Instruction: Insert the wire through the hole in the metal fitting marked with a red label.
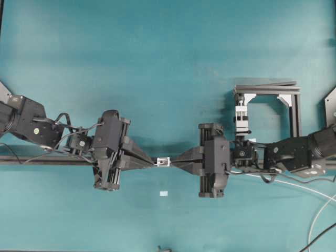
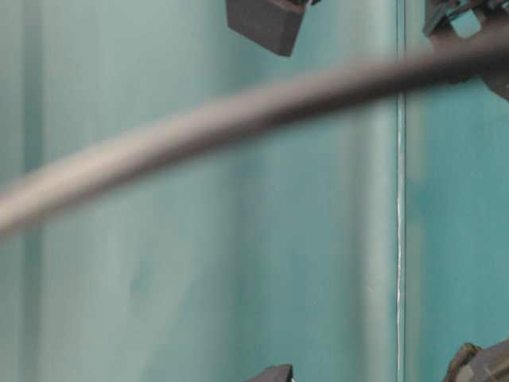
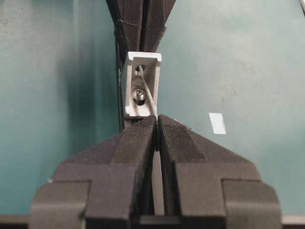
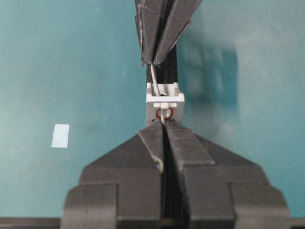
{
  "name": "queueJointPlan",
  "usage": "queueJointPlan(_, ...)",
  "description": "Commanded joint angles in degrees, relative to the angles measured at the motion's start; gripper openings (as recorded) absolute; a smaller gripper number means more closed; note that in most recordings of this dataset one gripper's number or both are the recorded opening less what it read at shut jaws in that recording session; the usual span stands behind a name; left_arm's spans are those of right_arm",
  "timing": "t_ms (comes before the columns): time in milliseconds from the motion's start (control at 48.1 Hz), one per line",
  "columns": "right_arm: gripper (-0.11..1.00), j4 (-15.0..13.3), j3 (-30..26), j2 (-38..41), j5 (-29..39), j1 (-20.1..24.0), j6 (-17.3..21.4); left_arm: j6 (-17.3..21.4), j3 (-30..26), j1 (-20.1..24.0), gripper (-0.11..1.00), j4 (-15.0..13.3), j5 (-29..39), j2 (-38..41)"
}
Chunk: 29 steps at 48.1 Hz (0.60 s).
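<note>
Overhead: left gripper (image 1: 148,162) and right gripper (image 1: 181,160) meet nose to nose at the metal fitting (image 1: 163,161) on the black rail (image 1: 31,159); teal surface (image 1: 157,63) lies open far and near.
Table-level: blurred cable only; nothing told.
Left wrist: fingers together on the wire (image 3: 148,93), likely steadying it in the fitting.
Right wrist: jaws nearly together at the hole (image 4: 164,113), where the wire enters; whether they grip it, I cannot tell.

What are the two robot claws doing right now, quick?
Left gripper: closed, pinching the wire beside the metal fitting.
Right gripper: nearly closed at the wire where it enters the fitting; whether it grips cannot be told.
</note>
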Motion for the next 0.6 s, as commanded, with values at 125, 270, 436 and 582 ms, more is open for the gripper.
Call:
queueJointPlan(125,0.41,0.0,-0.5,-1.8,-1.3,-0.2,-0.3,0.1,-0.4,-0.3,-0.1,0.0,-0.2,-0.8)
queueJointPlan(270,0.83,-0.6,-0.1,-2.7,-1.1,0.1,-0.2,0.1,-0.4,-0.2,-0.1,0.1,0.4,-1.1)
queueJointPlan(436,0.95,-1.3,0.7,-4.7,-1.1,0.9,-0.1,0.3,0.2,-0.2,-0.1,0.1,1.5,-2.1)
queueJointPlan(582,0.95,-1.3,1.6,-6.0,-1.0,1.6,-0.1,0.4,1.7,-0.2,-0.1,0.1,1.8,-3.6)
